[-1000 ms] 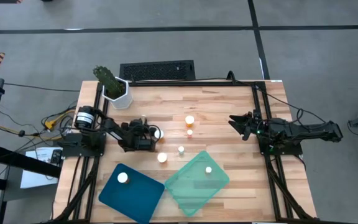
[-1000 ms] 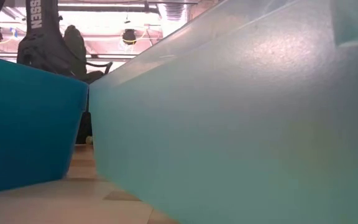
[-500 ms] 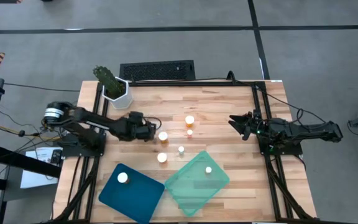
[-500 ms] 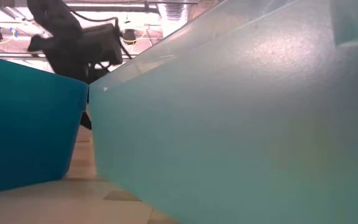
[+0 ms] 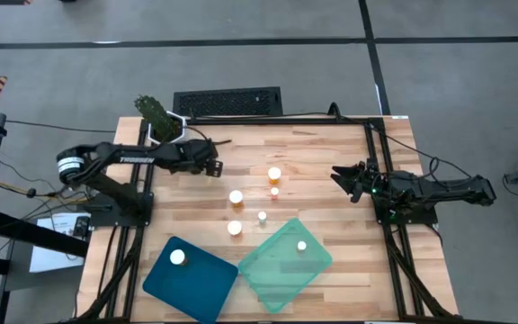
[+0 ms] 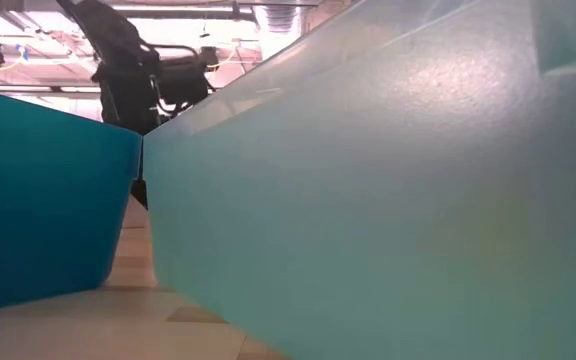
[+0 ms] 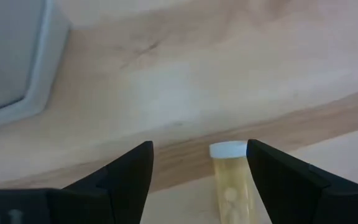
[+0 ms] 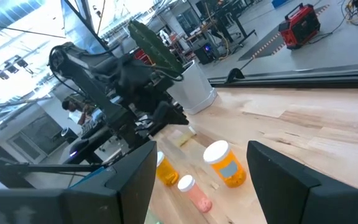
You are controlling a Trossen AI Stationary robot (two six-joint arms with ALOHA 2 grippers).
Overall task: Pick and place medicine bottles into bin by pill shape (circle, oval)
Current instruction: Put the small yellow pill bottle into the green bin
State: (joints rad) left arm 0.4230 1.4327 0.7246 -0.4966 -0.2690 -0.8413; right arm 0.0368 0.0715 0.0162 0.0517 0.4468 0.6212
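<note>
Several amber medicine bottles with white caps stand on the wooden table: a wide one [image 5: 274, 174], a small one [image 5: 274, 191], one [image 5: 236, 196], one [image 5: 262, 217] and one [image 5: 234, 228]. One more stands in the clear teal bin [image 5: 301, 245] and one in the blue bin [image 5: 178, 257]. My left gripper [image 5: 212, 168] hangs open above the table, to the far left of the bottle [image 7: 229, 177], and touches nothing. My right gripper [image 5: 342, 175] waits open and level at the table's right side.
A white pot with a green plant [image 5: 167, 130] stands at the far left corner, close under my left arm, and shows as a pale block [image 7: 11, 62] in the left wrist view. A keyboard [image 5: 227, 102] lies beyond the far edge. The two bins [image 6: 38, 200] [image 6: 388, 200] fill the near side.
My left gripper has risen and swung from beside the bottle at the table's middle left toward the far edge and the plant pot, and its arm has stretched out. The bottle stays standing on the table, free of the fingers. My right arm has kept still.
</note>
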